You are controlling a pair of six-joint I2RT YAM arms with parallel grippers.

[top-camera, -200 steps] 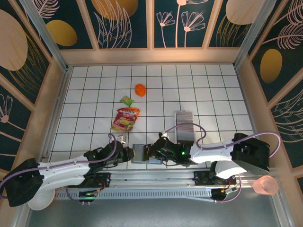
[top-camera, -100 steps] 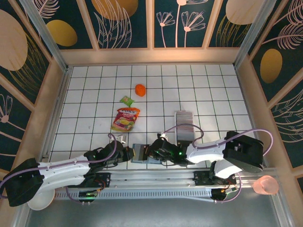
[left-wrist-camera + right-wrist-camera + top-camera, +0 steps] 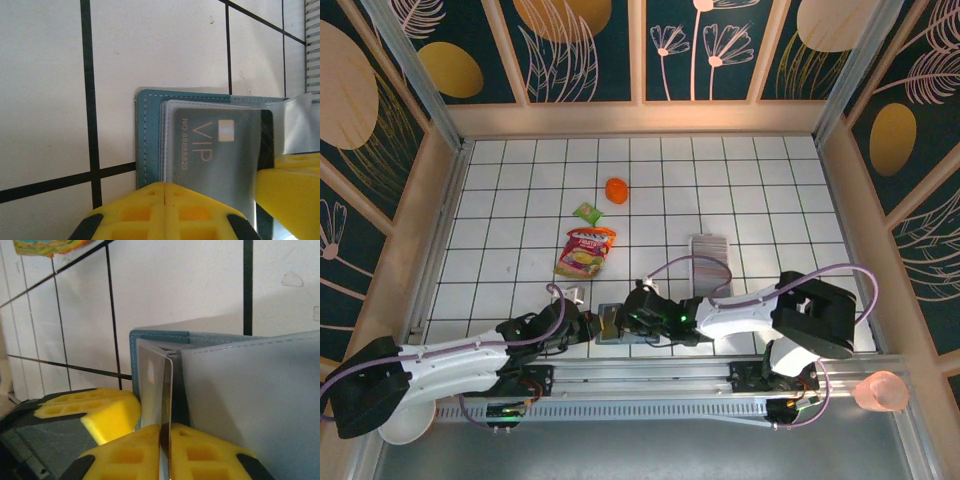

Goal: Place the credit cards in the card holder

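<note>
My right hand (image 3: 165, 440) is closed narrow on one credit card (image 3: 220, 150). The two yellow pads (image 3: 210, 450) clamp its trailing end, so in the right wrist view the card runs edge-on out from between them. This grip leaves the leading end free to enter a pocket. The card lies over the open card holder (image 3: 150, 100), with its "VIP" face showing through a clear sleeve (image 3: 169, 150). I judge it partly inserted; I cannot tell how deep it sits.

My left hand (image 3: 164, 200) has its pads shut against each other, with the tips set at the left edge of the holder. I judge that it pins the holder to the counter (image 3: 770, 190), so that the push of the card does not slide it away. Whether it also pinches a flap is hidden.

The holder lies at the near edge of the counter, between the two hands. The other credit cards (image 3: 710, 270) stand packed in the white tray (image 3: 710, 243), near my right hand and farther up the counter, within short reach for the next pick. Next step, as I judge it: press the card home, then release
</note>
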